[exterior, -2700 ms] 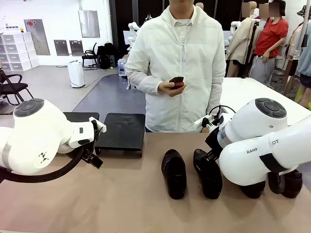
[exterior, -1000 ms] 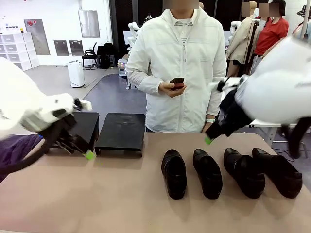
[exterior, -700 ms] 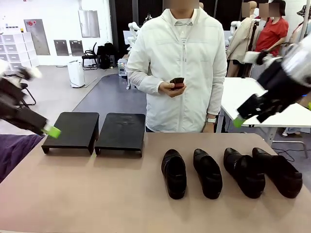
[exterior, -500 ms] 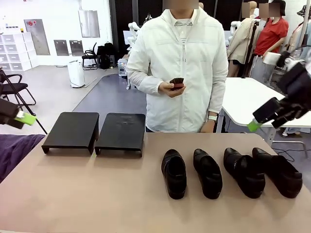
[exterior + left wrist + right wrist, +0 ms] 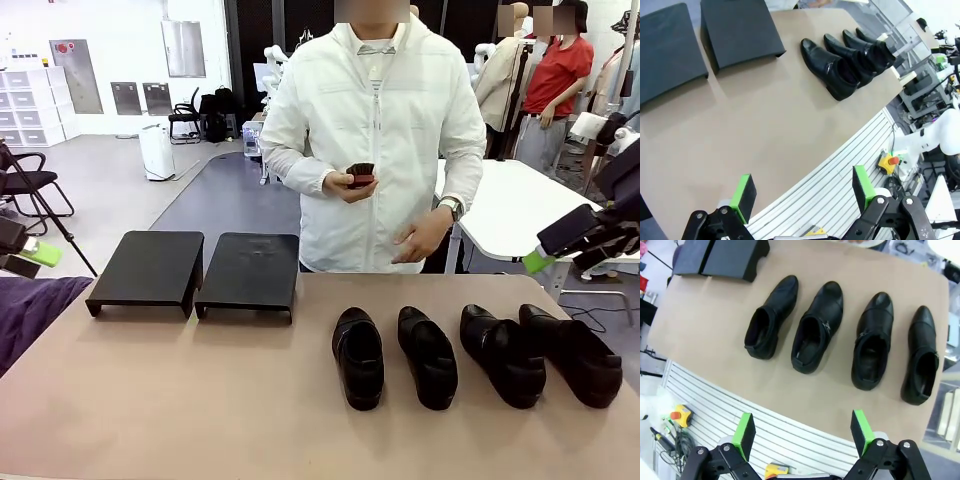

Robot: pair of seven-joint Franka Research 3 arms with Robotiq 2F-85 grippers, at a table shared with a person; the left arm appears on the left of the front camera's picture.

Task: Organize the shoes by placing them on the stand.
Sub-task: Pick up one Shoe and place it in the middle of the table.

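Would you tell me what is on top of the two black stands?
Nothing: both stands have bare tops. All four shoes sit on the table. The space beneath is hidden.

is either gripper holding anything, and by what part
Nothing: the left gripper and right gripper are both open and empty; the shoes lie untouched on the table.

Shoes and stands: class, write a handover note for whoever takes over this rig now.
Left claw open, empty, raised at the table's left side.
Right claw open, empty, raised at its right side.
Four shoes lie in a row on the table, right of the two black stands.
Done: no shoe on a stand yet.
Left: all four shoes onto the stands.
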